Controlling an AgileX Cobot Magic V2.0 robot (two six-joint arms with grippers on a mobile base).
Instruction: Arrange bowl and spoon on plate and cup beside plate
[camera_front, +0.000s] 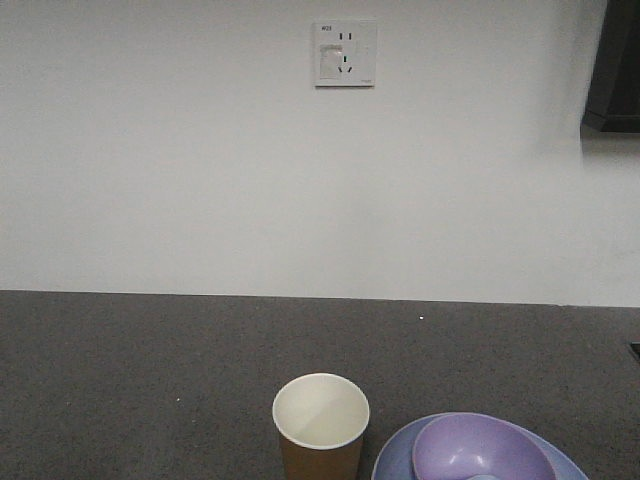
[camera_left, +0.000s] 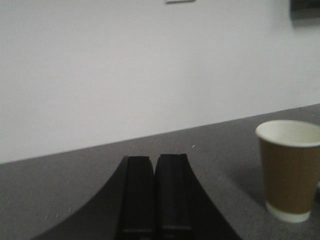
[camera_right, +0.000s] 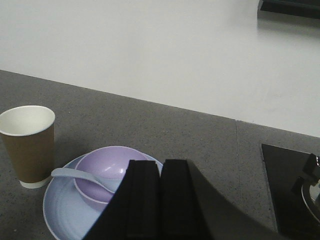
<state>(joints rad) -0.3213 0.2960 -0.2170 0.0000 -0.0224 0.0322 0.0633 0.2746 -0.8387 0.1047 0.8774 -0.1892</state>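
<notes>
Layout looks done: bowl (camera_right: 107, 172) sits on the plate (camera_right: 62, 210), spoon (camera_right: 82, 176) lies with its scoop end in the bowl and handle out over the rim toward the cup (camera_right: 29, 145), and the cup stands upright on the worktop (camera_right: 165, 130) just beside the plate's left edge. Left gripper (camera_left: 155, 192) has its fingers pressed together, nothing held, well above bare worktop with the cup off to its right. Right gripper (camera_right: 159, 197) is the same, fingers together and empty, just in front of the plate. Judgement: the remaining step is only to back both arms off; best done by lifting straight up first, then pulling away, since the paper cup is light and tapered and would tip from a side brush, and the spoon only rests loosely on the bowl rim. Bowl and spoon look like smooth matte plastic, plate shallow with a raised rim, worktop dark and speckled with a fine grain
</notes>
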